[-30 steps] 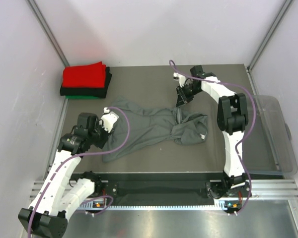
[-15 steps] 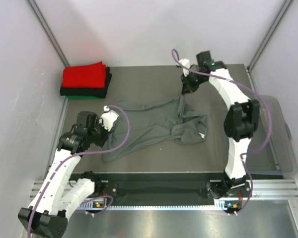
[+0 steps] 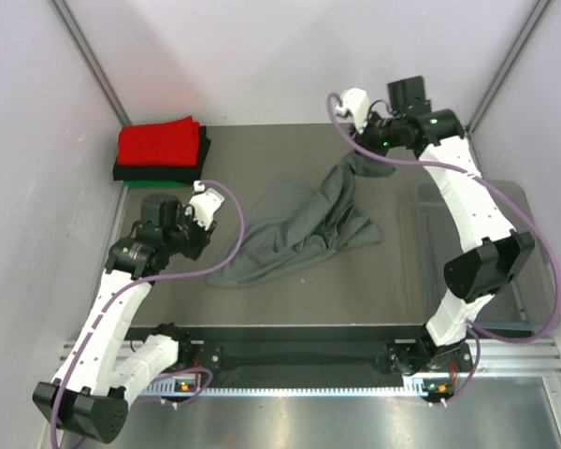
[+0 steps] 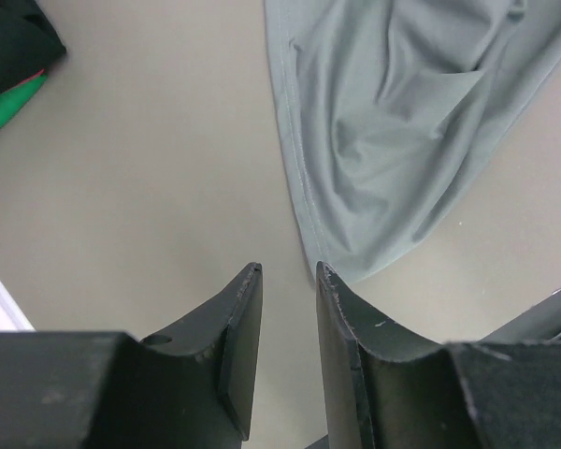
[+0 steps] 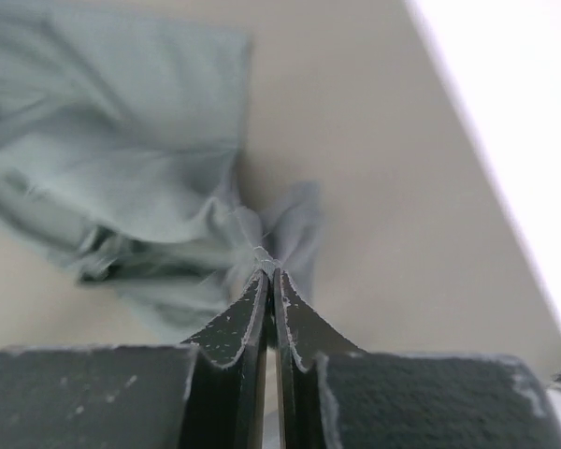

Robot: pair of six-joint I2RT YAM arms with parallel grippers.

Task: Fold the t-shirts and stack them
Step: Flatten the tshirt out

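The dark grey t-shirt lies crumpled mid-table, one end lifted toward the back right. My right gripper is shut on a pinch of that cloth, seen at the fingertips in the right wrist view, with the grey t-shirt hanging below. My left gripper is open and empty, hovering over the table just left of the shirt's lower edge; its wrist view shows the gap beside the shirt's hem. The folded red t-shirt sits on the black one and the green one at the back left.
A clear plastic bin stands at the table's right edge. Grey walls close in at the left, back and right. The stack's black and green edge shows at the top left of the left wrist view.
My right gripper has risen and moved right and back with the cloth, dragging the shirt right and lifting its end. My left gripper has stayed open by the shirt's left edge and shifted slightly back.
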